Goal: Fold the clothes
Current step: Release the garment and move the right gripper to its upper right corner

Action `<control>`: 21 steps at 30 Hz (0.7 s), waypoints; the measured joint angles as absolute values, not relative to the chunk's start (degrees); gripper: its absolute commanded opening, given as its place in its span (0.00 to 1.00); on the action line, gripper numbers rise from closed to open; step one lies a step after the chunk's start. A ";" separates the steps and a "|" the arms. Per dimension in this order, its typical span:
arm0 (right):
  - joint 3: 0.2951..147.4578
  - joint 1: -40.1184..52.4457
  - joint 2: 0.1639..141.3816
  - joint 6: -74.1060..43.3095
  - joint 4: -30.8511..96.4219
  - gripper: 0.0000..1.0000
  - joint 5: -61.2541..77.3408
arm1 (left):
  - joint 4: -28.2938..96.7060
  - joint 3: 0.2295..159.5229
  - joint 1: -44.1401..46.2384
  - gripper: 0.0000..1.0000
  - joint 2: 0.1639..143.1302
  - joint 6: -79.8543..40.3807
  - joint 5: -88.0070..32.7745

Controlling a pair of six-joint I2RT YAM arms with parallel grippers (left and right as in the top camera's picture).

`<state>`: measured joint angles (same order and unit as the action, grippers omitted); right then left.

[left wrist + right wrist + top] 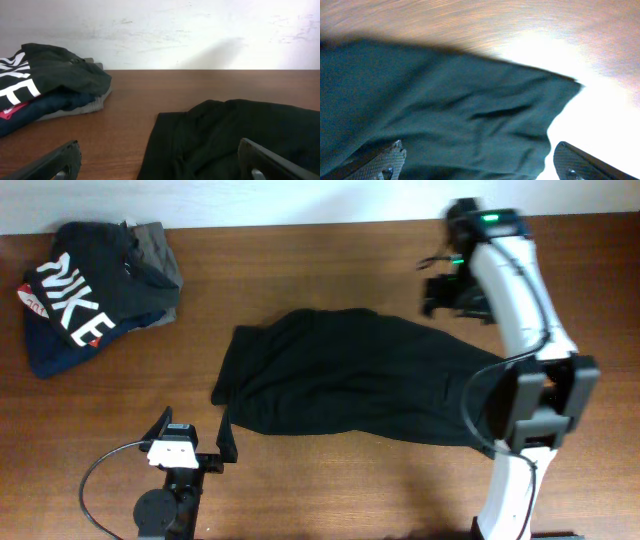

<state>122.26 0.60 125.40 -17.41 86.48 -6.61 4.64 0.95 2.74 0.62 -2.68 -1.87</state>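
Your left jaws stand wide apart and hold nothing. The plain black short-sleeved T-shirt of soft fabric (pixel 350 375) lies rumpled and spread out on the brown wooden desk (pixel 300 260) just ahead of them, its nearest edge reaching in between their tips. Further ahead and to the left of those jaws sits the dark garment with big white NIKE lettering (pixel 75 300), piled on a grey folded garment (pixel 160 250). Your right jaws are spread wide too, clamped on nothing, above the shirt's far end. In the blurred right wrist view, cloth fills the space ahead of and between them, and a pointed corner juts to their right over bare desk.
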 measured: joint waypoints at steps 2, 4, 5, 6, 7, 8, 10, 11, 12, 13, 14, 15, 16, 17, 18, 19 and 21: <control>121.60 -5.04 125.40 -17.26 86.65 0.99 -5.50 | 4.64 0.95 2.74 0.99 0.62 -2.68 -1.87; 119.61 -9.02 125.36 -16.21 87.00 0.99 -3.81 | 4.64 0.95 2.74 0.99 0.62 -2.68 -1.85; 118.15 -10.07 125.36 -15.92 86.94 0.99 -3.25 | 4.62 0.95 2.74 0.99 0.62 -2.68 -1.87; 115.18 -11.40 125.32 -15.79 86.85 0.99 -2.50 | 4.64 0.95 2.74 0.99 0.62 -2.68 -1.87; 113.54 -11.92 125.32 -16.14 86.39 0.99 -2.07 | 4.64 0.95 2.74 0.99 0.62 -2.68 -1.87; 111.77 -12.49 125.27 -17.10 85.49 0.99 -1.80 | 4.64 0.95 2.74 0.99 0.62 -2.68 -1.85; 108.12 -13.67 125.23 -18.79 83.20 0.99 -1.21 | 4.64 0.95 2.74 0.99 0.62 -2.68 -1.87; 106.98 -14.11 125.25 -19.18 82.41 0.99 -1.13 | 4.64 0.95 2.74 0.99 0.62 -2.68 -1.87; 105.41 -14.74 125.23 -19.59 81.36 0.99 -0.95 | 4.64 0.95 2.74 0.99 0.62 -2.68 -1.87; 103.46 -15.31 125.23 -19.84 79.53 0.99 -0.95 | 4.62 0.95 2.74 0.99 0.62 -2.68 -1.87; 102.28 -15.68 125.23 -19.97 78.76 0.99 -0.97 | 4.64 0.95 2.74 0.99 0.62 -2.68 -1.85; 100.53 -15.92 125.23 -19.88 77.25 0.99 -0.97 | 4.60 0.95 2.74 0.99 0.62 -2.68 -1.87; 98.65 -15.99 125.23 -19.64 75.46 0.99 -0.95 | 4.64 0.95 2.74 0.99 0.62 -2.68 -1.87; 97.80 -15.99 125.23 -19.49 74.70 0.99 -0.93 | 4.64 0.95 2.74 0.99 0.64 -2.68 -1.87; 96.86 -15.99 125.23 -19.49 73.43 0.99 -0.86 | 4.62 0.95 2.74 0.99 0.62 -2.68 -1.87; 96.25 -15.99 125.23 -19.46 72.31 0.99 -0.75 | 4.62 0.95 2.74 0.99 0.62 -2.68 -1.87; 94.48 -15.99 125.23 -19.25 69.12 0.99 -0.60 | 4.62 0.95 2.74 0.99 0.62 -2.68 -1.87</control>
<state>94.48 -15.99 125.23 -19.25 69.12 -0.60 4.62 0.95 2.74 0.62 -2.68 -1.87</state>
